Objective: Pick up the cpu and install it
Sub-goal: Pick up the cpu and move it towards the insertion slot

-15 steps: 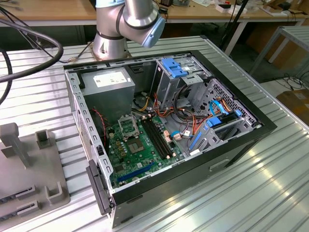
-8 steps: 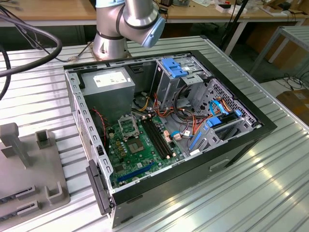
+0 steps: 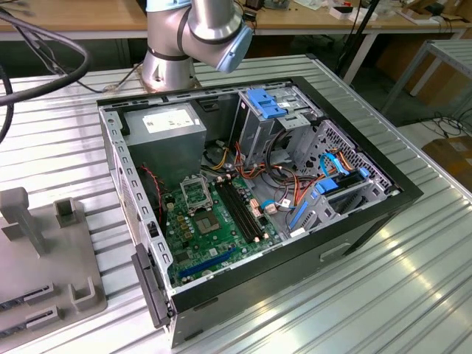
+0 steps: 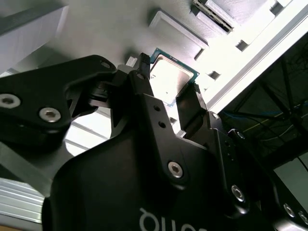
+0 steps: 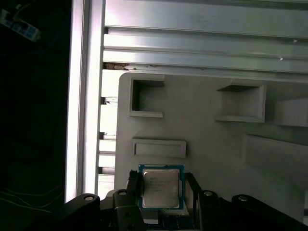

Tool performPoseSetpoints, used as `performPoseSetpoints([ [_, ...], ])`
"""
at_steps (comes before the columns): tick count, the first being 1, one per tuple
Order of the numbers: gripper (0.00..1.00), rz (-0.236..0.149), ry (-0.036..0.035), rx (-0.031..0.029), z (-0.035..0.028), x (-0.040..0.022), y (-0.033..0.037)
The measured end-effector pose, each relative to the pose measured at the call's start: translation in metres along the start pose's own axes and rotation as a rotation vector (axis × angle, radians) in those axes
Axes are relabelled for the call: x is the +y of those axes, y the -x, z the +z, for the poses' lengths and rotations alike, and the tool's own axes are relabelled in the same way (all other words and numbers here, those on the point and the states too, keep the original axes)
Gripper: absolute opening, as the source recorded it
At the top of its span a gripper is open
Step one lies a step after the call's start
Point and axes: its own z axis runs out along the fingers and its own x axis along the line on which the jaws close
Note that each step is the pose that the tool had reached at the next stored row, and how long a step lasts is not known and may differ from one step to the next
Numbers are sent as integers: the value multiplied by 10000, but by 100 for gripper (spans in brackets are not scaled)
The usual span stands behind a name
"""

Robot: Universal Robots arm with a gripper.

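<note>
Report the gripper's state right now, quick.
Gripper: closed on the cpu, with one finger against each of two opposite edges.

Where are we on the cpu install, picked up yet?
Done: the pincer grips the small square silver-topped cpu by two opposite edges. In hand: it is over the grey moulded tray, lift unclear. Left: the black-framed motherboard socket looks empty.
</note>
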Motion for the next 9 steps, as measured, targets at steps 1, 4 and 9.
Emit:
performPoseSetpoints([
  [1, 47, 0, 4, -1, -16, 1, 0],
  [4, 47, 0, 22, -2, -64, 2, 0],
  [9, 47, 0, 73, -4, -105, 3, -1],
])
